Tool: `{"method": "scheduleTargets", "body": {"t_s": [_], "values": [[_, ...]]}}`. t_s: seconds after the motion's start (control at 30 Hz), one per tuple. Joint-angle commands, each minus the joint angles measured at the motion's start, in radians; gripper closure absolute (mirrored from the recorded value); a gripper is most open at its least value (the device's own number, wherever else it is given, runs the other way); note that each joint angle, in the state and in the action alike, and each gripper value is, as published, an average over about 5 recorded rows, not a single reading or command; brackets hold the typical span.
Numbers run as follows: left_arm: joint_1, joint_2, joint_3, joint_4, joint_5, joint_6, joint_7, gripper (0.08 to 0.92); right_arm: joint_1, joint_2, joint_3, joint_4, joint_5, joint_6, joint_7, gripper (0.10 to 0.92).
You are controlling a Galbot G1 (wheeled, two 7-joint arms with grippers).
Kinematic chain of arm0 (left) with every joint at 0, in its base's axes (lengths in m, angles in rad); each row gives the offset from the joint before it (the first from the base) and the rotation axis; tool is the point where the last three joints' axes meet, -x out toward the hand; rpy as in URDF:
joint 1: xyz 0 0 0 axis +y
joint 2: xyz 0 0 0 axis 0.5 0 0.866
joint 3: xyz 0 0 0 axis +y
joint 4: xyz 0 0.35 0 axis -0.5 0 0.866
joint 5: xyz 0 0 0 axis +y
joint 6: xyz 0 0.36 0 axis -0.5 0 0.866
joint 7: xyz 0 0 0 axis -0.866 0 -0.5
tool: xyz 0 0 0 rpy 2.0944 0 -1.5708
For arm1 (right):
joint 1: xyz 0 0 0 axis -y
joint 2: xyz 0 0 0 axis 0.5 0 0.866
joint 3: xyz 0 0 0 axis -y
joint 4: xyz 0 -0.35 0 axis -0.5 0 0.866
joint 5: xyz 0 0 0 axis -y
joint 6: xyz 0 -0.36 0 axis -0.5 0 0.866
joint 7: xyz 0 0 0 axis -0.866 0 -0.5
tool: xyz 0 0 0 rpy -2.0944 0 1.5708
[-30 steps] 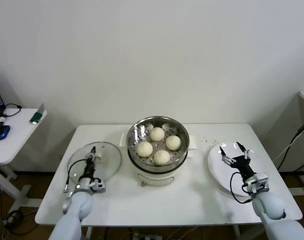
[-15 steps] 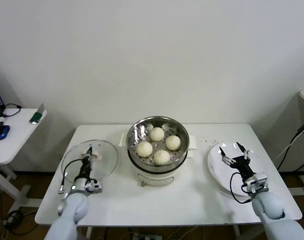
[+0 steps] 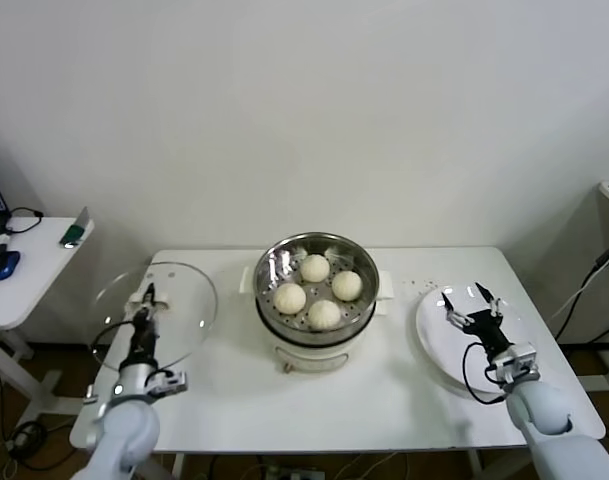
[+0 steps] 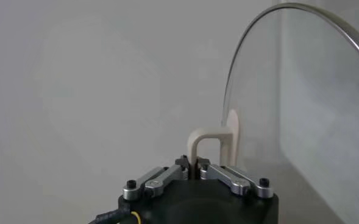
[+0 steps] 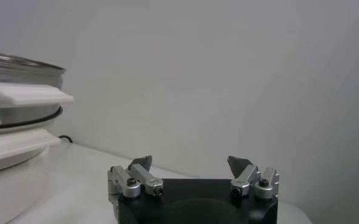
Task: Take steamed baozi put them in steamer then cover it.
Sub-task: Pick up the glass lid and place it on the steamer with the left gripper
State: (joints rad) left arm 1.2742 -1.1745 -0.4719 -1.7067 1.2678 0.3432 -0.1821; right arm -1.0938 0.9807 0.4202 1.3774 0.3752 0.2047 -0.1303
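Observation:
The steamer (image 3: pixel 316 330) stands mid-table with several pale baozi (image 3: pixel 315 267) on its perforated tray. To its left my left gripper (image 3: pixel 146 298) is shut on the cream bar handle (image 4: pixel 211 141) of the cover (image 3: pixel 179 300), a clear glass lid held up off the table and tilted on edge. In the left wrist view the left gripper (image 4: pixel 197 167) pinches the handle's bar, and the glass (image 4: pixel 301 115) rises beside it. My right gripper (image 3: pixel 464 297) hovers open and empty over the white plate (image 3: pixel 439 352). In the right wrist view the right gripper (image 5: pixel 190 163) faces the wall, with the steamer's side (image 5: pixel 11 125) at the left edge.
The white table (image 3: pixel 384 400) carries only the steamer and the plate. A smaller side table at the far left holds a blue mouse (image 3: pixel 2 263) and a green object (image 3: pixel 72 236). A white wall stands behind.
My left gripper has closed on the lid's handle, lifted the lid off the table and carried it left, tipping it upright. The right arm stays still.

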Motion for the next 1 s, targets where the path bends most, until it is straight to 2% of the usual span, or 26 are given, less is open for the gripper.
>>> {"method": "scheduleTargets", "body": {"t_s": [0.03,0.27,0.43,0.53,0.7,0.83,1.0], "values": [[0.172,0.084,0.003,-0.333,-0.037,0.205,-0.003,0.855,0.010,0.000,-0.005,-0.012,-0.001,0.001,-0.003,0.203],[0.116,0.216,0.077,-0.392,-0.082,0.302,0.030,0.855,0.035,0.003,-0.030,-0.031,-0.011,0.001,-0.006,0.203],[-0.015,0.305,0.219,-0.419,-0.090,0.387,0.146,0.855,0.044,0.005,-0.046,-0.040,-0.021,0.001,-0.006,0.203],[-0.123,0.325,0.332,-0.420,-0.082,0.431,0.224,0.855,0.049,0.008,-0.045,-0.049,-0.024,0.002,-0.007,0.203],[-0.284,0.268,0.471,-0.395,0.006,0.442,0.344,0.855,0.051,0.015,-0.036,-0.060,-0.028,0.006,-0.011,0.203],[-0.355,0.163,0.540,-0.355,0.084,0.442,0.424,0.855,0.052,0.024,-0.029,-0.074,-0.037,0.010,-0.015,0.203],[-0.399,0.016,0.602,-0.277,0.181,0.442,0.477,0.855,0.055,0.031,-0.026,-0.088,-0.049,0.015,-0.018,0.203]]}}
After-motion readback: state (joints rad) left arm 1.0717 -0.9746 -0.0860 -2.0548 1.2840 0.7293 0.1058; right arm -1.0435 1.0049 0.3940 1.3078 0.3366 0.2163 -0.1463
